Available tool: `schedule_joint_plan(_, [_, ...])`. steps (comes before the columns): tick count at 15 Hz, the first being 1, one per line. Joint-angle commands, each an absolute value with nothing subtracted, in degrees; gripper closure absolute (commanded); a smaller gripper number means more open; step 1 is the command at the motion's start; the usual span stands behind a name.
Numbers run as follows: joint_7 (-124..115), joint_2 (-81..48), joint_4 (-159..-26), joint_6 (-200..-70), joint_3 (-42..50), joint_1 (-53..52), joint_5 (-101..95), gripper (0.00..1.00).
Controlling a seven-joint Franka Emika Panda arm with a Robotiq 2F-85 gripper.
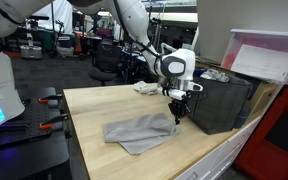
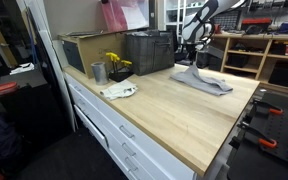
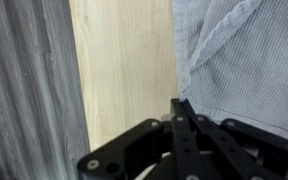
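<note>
Right at the fingertips, in the wrist view, the gripper [image 3: 181,104] has its jaws pressed tight together with no gap showing, and the tips sit on the edge of the grey cloth [image 3: 246,60]. The fabric fills the picture from twelve o'clock round to three. Whether a fold is actually pinched between the pads, I cannot tell. Bare table [image 3: 124,70] runs from the tips out to eleven o'clock. Pull back to an exterior view and the gripper [image 1: 178,115] points straight down at the cloth's corner, with the grey cloth [image 1: 139,132] lying folded on the table [image 1: 94,110] toward its seven o'clock. Just beside the gripper, at three o'clock, stands the black crate [image 1: 219,100], close but not touching. Farther back, at ten o'clock, a white rag [image 1: 147,89] lies crumpled near the table's far edge. From across the bench in an exterior view, the white rag [image 2: 119,91] comes first. Behind it are a metal cup [image 2: 98,72] and some yellow things [image 2: 114,62], then a cardboard box [image 2: 84,50] and the black crate [image 2: 149,52]. The grey cloth [image 2: 204,80] lies at the far end under the gripper [image 2: 192,62].
</note>
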State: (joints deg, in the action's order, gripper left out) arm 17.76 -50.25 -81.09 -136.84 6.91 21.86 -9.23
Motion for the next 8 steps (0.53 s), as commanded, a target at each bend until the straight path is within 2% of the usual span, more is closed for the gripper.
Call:
schedule_joint_plan(1, [16.5,-51.6,-77.9,-133.9,7.9,21.0,-8.4,1.0])
schedule_joint_plan(8, [8.0,-54.9,-69.8,-135.5,9.3,18.9,-7.6,1.0])
